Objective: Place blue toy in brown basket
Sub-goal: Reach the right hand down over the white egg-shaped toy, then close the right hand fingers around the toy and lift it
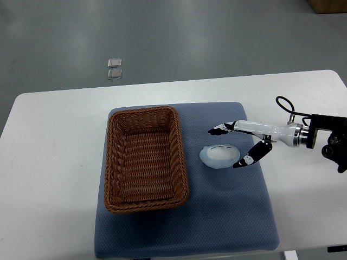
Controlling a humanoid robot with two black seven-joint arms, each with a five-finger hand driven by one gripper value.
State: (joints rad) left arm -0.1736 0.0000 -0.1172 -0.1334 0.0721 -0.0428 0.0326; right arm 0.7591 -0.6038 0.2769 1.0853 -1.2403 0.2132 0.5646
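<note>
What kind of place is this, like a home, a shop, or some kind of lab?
Probably a robotics lab or test room. A plain white table stands on bare grey floor, and it holds only a staged setup: a blue mat, a brown basket and a blue toy, with the robot's right hand open beside the toy.

Single overhead cam, set on the robot's side, looks steeply down and fwd across a white table (54, 141). Mid-range: nearly the full tabletop fits in frame, near edge cut off at bottom, grey floor (179, 38) beyond the far edge. Blue mat (227, 216) sits center frame. Right arm (320, 138) enters from the right edge. No 2nd view to compare.
</note>
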